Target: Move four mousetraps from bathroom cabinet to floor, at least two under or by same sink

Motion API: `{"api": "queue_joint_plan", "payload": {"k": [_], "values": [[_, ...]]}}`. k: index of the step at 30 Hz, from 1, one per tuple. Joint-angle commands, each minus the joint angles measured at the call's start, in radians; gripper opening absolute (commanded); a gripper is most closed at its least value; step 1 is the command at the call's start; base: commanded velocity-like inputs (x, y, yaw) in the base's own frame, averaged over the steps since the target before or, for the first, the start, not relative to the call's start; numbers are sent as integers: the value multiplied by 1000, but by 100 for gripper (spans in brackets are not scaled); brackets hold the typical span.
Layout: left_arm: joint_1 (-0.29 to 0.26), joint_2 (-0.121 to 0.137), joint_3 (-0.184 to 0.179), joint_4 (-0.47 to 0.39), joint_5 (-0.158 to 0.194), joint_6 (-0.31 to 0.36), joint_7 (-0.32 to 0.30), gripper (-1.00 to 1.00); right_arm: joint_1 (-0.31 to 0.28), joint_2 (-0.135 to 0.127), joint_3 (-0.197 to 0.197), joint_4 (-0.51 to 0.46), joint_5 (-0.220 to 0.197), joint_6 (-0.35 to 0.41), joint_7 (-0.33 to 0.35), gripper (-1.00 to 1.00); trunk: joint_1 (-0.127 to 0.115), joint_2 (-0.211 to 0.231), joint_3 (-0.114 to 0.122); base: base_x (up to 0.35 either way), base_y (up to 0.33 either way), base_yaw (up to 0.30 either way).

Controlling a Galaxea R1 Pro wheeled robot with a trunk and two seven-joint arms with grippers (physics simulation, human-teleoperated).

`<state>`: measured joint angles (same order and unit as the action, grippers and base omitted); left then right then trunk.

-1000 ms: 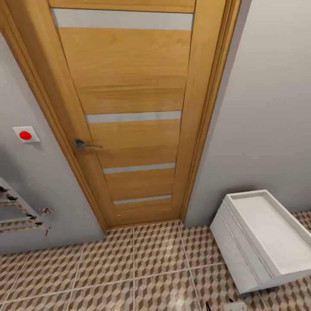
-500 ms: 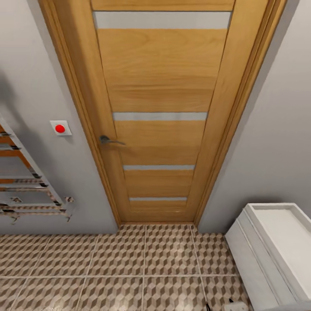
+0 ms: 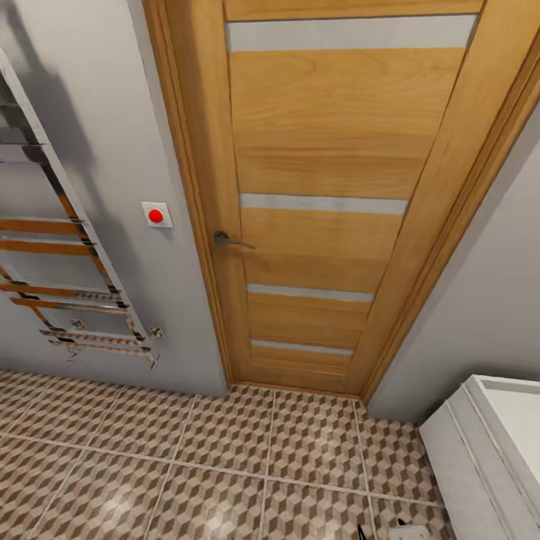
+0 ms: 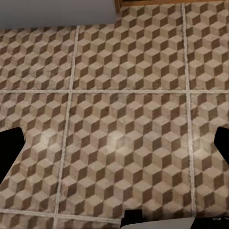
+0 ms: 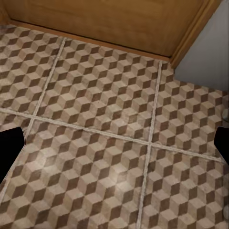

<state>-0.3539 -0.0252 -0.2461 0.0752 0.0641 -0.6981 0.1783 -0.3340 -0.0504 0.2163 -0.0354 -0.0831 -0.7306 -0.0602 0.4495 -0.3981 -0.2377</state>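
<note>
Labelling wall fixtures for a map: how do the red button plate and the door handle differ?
The red button plate is a white square with a red dot, flat on the grey wall; the door handle is a grey metal lever sticking out from the wooden door. Both sit at about the same height, on either side of the door frame.

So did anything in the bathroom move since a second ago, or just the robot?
Only the camera swung left: the wooden door and white sink slid right, and the towel rail came further into view. Nothing was grabbed or dropped. The tiled floor is unchanged.
</note>
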Motion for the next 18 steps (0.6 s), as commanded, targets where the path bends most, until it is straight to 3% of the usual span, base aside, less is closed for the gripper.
{"api": "queue_joint_plan", "payload": {"k": [1,18], "values": [[-2,-1,-9,5,6,-6,3,100,0,0,9,0,-8,-3,-3,100,1,-2,-2,0,0,287],[-1,-1,-9,5,6,-6,3,100,0,0,9,0,-9,-3,-3,100,1,-2,-2,0,0,287]]}}
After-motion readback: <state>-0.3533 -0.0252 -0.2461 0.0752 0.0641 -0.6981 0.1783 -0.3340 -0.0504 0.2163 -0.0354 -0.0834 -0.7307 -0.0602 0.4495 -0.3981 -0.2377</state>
